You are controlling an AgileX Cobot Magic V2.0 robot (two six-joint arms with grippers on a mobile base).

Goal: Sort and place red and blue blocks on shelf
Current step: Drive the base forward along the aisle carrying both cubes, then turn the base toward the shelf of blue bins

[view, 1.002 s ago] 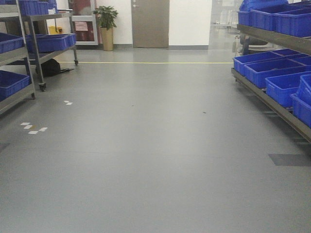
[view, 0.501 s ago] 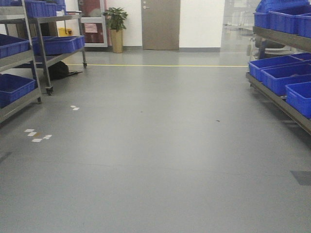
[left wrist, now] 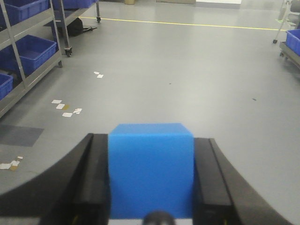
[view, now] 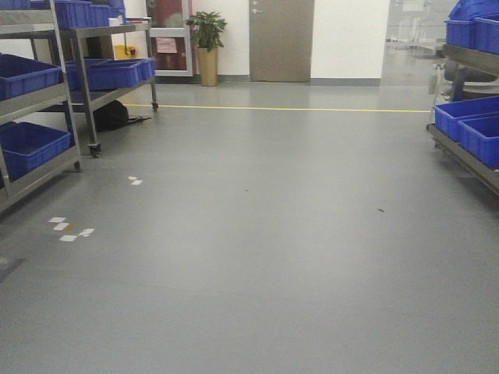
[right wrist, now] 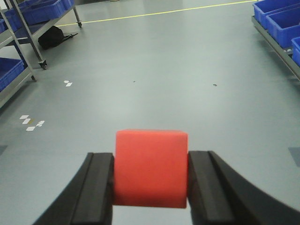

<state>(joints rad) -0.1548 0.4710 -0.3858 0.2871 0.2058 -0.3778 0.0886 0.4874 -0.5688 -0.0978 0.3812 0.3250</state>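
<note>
The left gripper (left wrist: 150, 146) pinches the blue block (left wrist: 151, 173), the right gripper (right wrist: 151, 161) the red block (right wrist: 151, 176) (both seated squarely). Best to grip firmly and carry level toward the shelf (view: 35, 95).

The left gripper (left wrist: 151, 154) and right gripper (right wrist: 151, 171) share matte black jaws, flat on the inside and backed by outward-curving arms (a dark rounded knob (left wrist: 158, 218) sits between the left jaws' bases).
</note>
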